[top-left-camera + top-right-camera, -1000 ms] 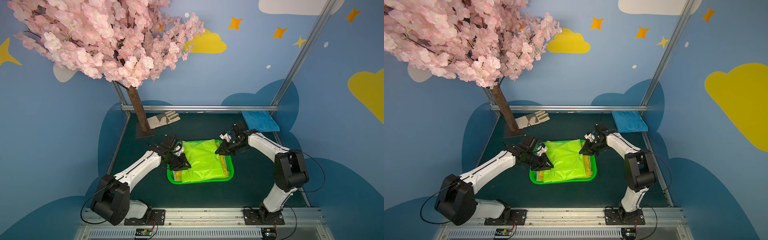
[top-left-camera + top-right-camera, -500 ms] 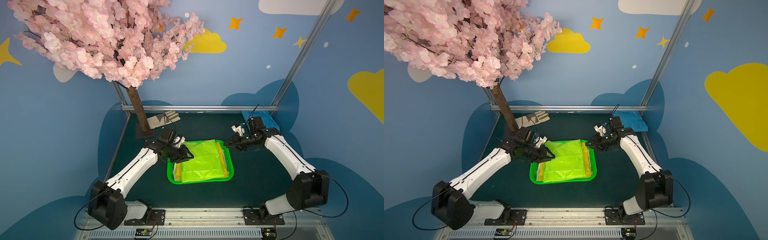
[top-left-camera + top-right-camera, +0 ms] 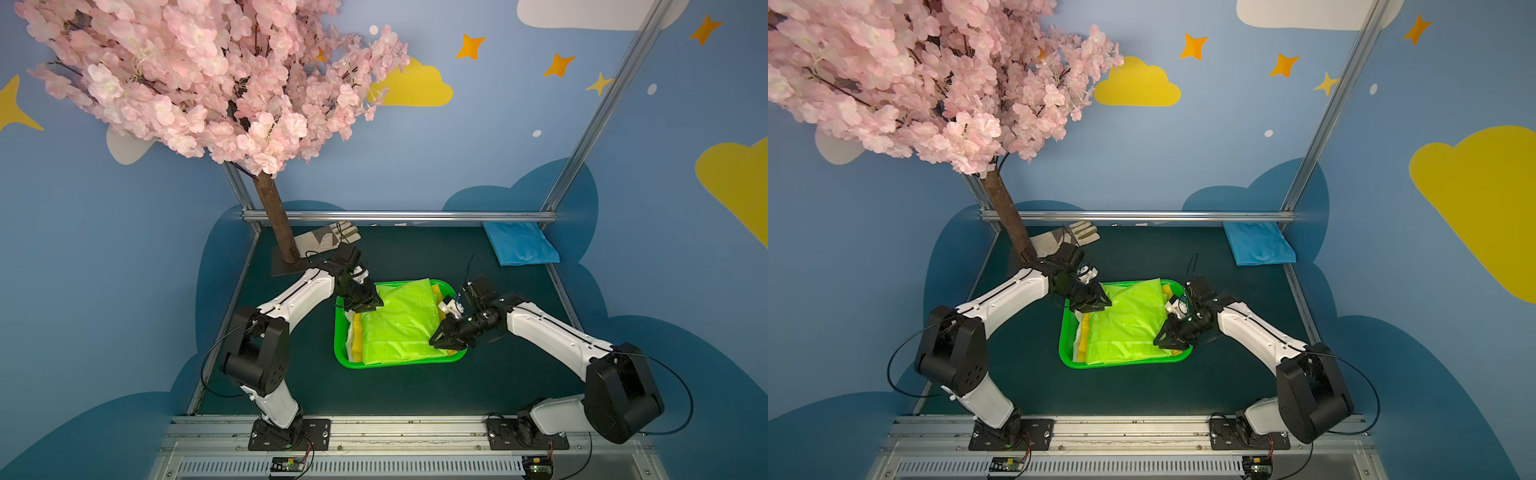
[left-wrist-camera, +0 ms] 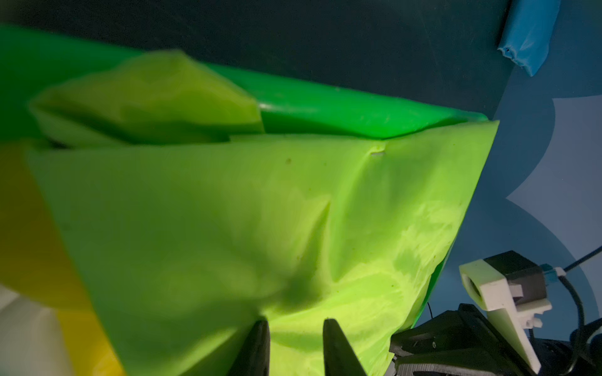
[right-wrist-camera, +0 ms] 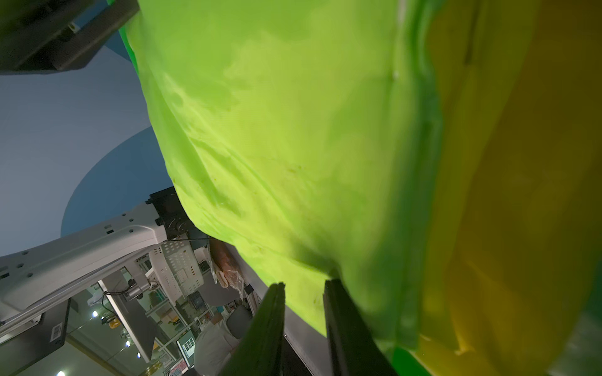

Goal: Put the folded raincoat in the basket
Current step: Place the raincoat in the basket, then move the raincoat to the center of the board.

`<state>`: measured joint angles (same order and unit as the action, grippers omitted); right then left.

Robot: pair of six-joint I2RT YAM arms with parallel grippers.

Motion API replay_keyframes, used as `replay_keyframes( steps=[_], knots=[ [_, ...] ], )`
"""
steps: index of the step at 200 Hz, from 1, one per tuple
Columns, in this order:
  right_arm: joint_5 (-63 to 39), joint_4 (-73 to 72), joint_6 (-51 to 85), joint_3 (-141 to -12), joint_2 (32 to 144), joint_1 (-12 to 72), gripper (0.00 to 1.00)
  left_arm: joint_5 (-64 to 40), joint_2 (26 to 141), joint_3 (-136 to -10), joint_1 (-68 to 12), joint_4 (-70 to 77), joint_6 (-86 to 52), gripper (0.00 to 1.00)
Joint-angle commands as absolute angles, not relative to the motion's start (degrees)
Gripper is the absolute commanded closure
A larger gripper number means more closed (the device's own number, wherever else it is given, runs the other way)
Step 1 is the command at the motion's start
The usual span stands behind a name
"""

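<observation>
Left claw [image 3: 375, 306]: in the left wrist view [image 4: 294, 325] I see its two fingers standing a narrow gap apart, tips down on the raincoat [image 4: 228, 211], with fabric showing through the gap. I can make out no pinched fold, and the creases running toward the tips are blurred. Right claw [image 3: 434, 343]: likewise part-open in the right wrist view [image 5: 304, 286], tips at the raincoat's edge, gripping nothing that I can see. Raincoat, lime green, folded: lies inside the basket [image 3: 399, 365] in both top views [image 3: 1125, 324] and fills nearly all of it. One flap rides up over the far rim [image 4: 342, 110]. Basket, bright green: on the middle of the worktop [image 3: 415, 395], between the two arms. Its floor is hidden under the raincoat, its far left corner behind the left claw, and part of its near right rim behind the right claw. Yellow sheet [image 3: 356, 338] and white layer [image 3: 350, 330]: both peep out from under the raincoat on the left arm's side, and I cannot tell what they are. Worktop: dark green. Far right corner: folded blue cloth [image 3: 519, 243], cut off at the frame edge in the left wrist view. Far left: pale glove [image 3: 328, 241], partly overlapped by the left arm's wrist, beside the trunk of a pink blossom tree [image 3: 276, 220] whose crown runs out of frame.
</observation>
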<state>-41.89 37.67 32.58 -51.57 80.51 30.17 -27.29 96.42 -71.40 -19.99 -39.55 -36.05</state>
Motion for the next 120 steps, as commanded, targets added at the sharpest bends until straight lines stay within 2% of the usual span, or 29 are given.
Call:
replay_keyframes(
  steps=[1, 21, 53, 78, 90, 120],
  knots=[
    [-38.98, 39.82, 30.67, -54.46, 79.51, 30.11, 0.71, -27.01, 92.91, -70.71, -18.07, -40.21, -34.81, 0.61],
    [-37.13, 42.64, 28.22, -59.87, 77.66, 28.96, 0.68, -26.22, 88.50, -71.27, -16.02, -40.93, -34.41, 0.52],
    [-29.45, 47.80, 26.08, -69.69, 76.50, 18.51, 0.46, -24.50, 80.63, -70.21, -14.11, -40.12, -34.37, 0.43],
    [-10.67, 43.65, 24.67, -71.81, 77.22, 12.82, 0.34, -24.43, 74.41, -63.64, -13.89, -35.21, -36.20, 0.40],
    [-5.11, 41.68, 22.40, -74.25, 80.95, 11.45, 0.29, -25.34, 72.09, -59.99, -13.97, -32.35, -37.03, 0.40],
    [3.86, 51.21, 18.67, -91.71, 99.32, 8.73, 0.28, -26.28, 69.20, -54.76, -13.89, -30.94, -37.01, 0.40]
  ],
)
